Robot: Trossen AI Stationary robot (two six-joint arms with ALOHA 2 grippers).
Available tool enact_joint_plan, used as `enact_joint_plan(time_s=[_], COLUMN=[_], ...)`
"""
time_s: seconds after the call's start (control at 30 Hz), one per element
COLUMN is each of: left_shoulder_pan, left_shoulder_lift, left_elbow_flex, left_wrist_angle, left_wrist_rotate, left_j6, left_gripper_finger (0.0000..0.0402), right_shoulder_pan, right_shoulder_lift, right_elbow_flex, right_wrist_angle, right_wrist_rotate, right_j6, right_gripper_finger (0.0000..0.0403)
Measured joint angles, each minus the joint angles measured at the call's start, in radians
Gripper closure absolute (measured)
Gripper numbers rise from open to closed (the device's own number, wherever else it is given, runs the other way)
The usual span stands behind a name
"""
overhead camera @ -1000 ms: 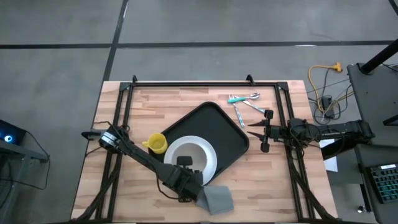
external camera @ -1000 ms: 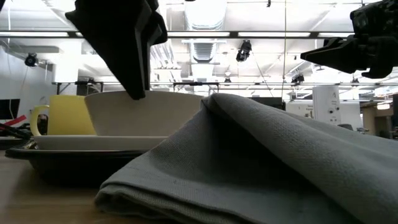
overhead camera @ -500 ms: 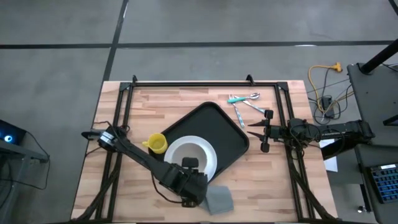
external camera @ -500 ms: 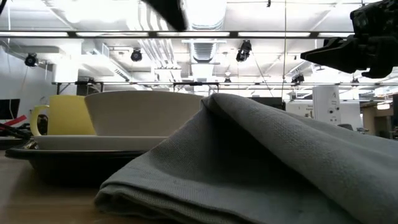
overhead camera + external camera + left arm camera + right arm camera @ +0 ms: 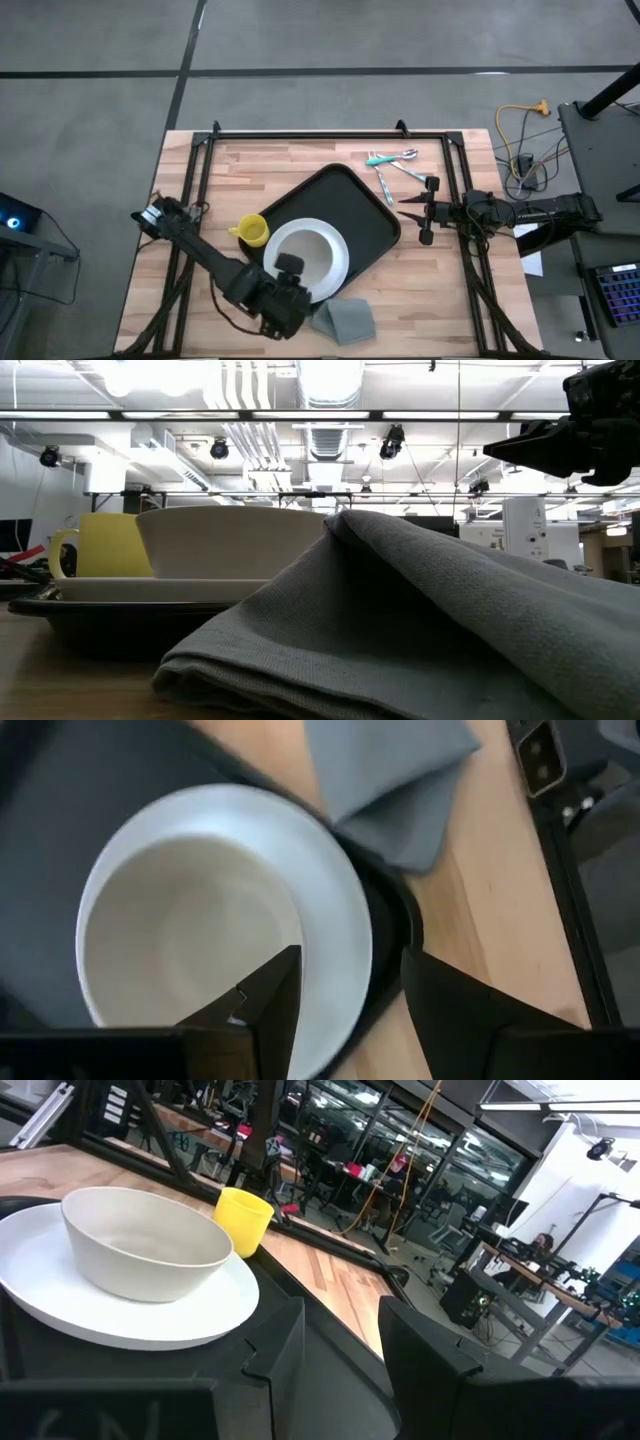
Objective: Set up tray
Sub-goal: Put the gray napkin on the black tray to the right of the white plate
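The black tray (image 5: 355,205) lies slantwise in the middle of the table. On its near-left part rests a white plate (image 5: 335,262) with a white bowl (image 5: 305,252) in it. A yellow cup (image 5: 252,231) stands beside the tray's left edge. A folded grey napkin (image 5: 347,319) lies on the table at the tray's near corner. My left gripper (image 5: 345,995) hovers open above the plate's near rim (image 5: 345,920) and holds nothing. My right gripper (image 5: 402,207) hangs open at the tray's right edge, raised above the table (image 5: 540,445), with nothing in it.
Cutlery with teal handles (image 5: 390,165) lies on the wood past the tray's far-right edge. A black frame (image 5: 300,134) runs along the table's far edge and down both sides. Bare wood shows at the far left and near right.
My left gripper has risen from beside the bowl, out of the low view, and has drawn back a little toward the table's left edge. The napkin, plate and bowl stay where they were.
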Motion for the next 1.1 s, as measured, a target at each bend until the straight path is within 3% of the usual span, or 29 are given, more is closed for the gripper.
enact_joint_plan(time_s=[0.1, 0.2, 0.4, 0.53, 0.7, 0.83, 1.1], left_shoulder_pan=[-0.008, -0.007, 0.007, 0.034, 0.089, 0.167, 0.27], left_shoulder_lift=[-0.059, -0.175, -0.512, -0.724, -0.886, -1.007, -1.185], left_elbow_flex=[-0.08, -0.223, -0.646, -0.912, -1.184, -1.329, -1.459], left_wrist_angle=[0.035, 0.233, 0.765, 0.971, 1.147, 1.227, 1.301], left_wrist_rotate=[-0.018, -0.03, 0.254, 0.272, 0.319, 0.441, 0.505], left_j6=[0.002, 0.076, 0.262, 0.225, 0.176, 0.16, 0.172], left_gripper_finger=[0.0242, 0.0242, 0.0242, 0.0242, 0.0242, 0.0242, 0.0242], right_shoulder_pan=[0.0, 0.0, 0.0, 0.0, 0.0, 0.0, 0.0], right_shoulder_lift=[0.001, 0.001, 0.0, 0.0, 0.0, 0.0, 0.0], right_elbow_flex=[0.0, 0.0, 0.0, 0.0, 0.0, 0.0, 0.0], right_wrist_angle=[0.0, 0.0, 0.0, 0.0, 0.0, 0.0, 0.0], right_wrist_rotate=[0.0, 0.0, 0.0, 0.0, 0.0, 0.0, 0.0], right_j6=[0.0, 0.0, 0.0, 0.0, 0.0, 0.0, 0.0], right_gripper_finger=[0.028, 0.028, 0.028, 0.028, 0.028, 0.028, 0.028])
